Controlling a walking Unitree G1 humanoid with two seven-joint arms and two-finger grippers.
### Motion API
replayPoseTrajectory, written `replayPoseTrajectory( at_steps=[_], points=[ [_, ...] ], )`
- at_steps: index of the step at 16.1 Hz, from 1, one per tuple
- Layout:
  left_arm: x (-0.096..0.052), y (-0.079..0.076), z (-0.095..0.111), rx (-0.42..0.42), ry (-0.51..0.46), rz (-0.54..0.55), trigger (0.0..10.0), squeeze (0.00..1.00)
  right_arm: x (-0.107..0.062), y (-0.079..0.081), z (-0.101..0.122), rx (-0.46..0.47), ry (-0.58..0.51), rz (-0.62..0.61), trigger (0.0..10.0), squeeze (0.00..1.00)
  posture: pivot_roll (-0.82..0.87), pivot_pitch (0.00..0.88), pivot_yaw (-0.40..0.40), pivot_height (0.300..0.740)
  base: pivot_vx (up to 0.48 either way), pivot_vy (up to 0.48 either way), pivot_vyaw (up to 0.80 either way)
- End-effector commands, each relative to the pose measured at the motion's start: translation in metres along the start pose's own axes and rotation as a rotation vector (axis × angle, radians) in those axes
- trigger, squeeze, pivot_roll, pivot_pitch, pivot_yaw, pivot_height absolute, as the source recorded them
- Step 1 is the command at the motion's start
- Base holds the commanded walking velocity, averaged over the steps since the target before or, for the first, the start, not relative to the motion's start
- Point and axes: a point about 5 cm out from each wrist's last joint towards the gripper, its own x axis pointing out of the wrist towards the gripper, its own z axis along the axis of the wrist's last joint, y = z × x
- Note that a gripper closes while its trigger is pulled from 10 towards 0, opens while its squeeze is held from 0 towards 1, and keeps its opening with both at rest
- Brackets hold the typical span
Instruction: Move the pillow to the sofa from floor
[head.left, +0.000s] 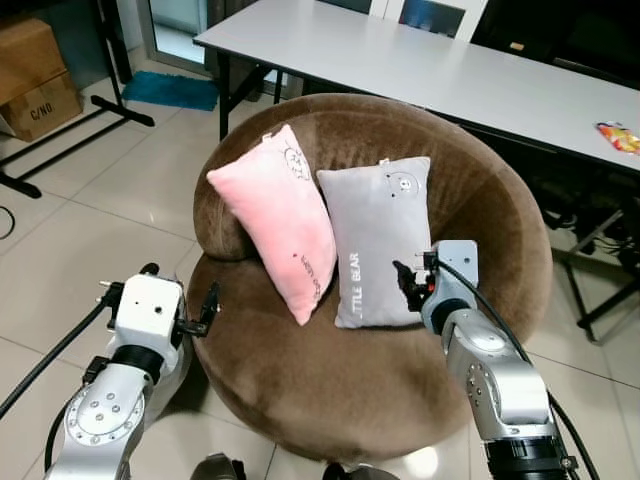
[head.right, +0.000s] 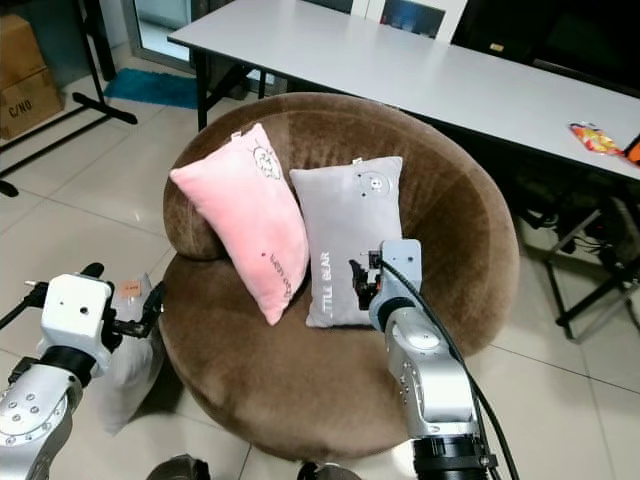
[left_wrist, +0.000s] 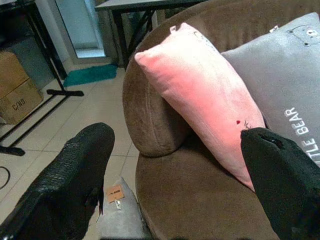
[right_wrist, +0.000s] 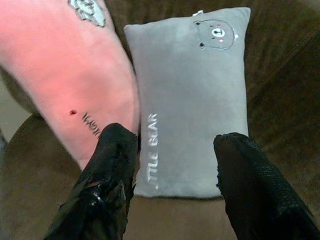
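1. The pale grey soft pillow with an orange tag (head.right: 125, 370) lies on the tiled floor against the round brown plush sofa (head.left: 300, 390), just below and beside the left hand (head.right: 150, 305). It is not yet on the seat, so I judge the task unfinished.
2. The left hand is empty with its fingers spread apart. It hangs by the sofa's outer edge, so a straight reach down could strike the sofa's side or pinch only loose fabric.
3. The right hand (head.left: 412, 285), fingers also apart and holding nothing, sits just in front of the grey rectangular "LITTLE BEAR" pillow (head.left: 380, 235). A forward nudge could tip that pillow into the pink plush pillow (head.left: 275, 215) leaning beside it.
4. The seat ahead of both hands is open, but a lifted pillow swung in carelessly may knock the two upright ones over.
5. The left arm and the sofa cover most of the floor pillow, so its full shape cannot be made out, and the tag's print is too small to read.
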Motion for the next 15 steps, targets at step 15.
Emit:
replayPoseTrajectory(
  at_steps=[15],
  points=[
    [0.003, 0.004, -0.001, -0.025, -0.014, 0.053, 10.0, 0.00, 0.000, 0.002, -0.005, 0.087, 0.003, 0.029, 10.0, 0.00, 0.01, 0.000, -0.108, 0.740, -0.070, 0.000, 0.32]
  ],
)
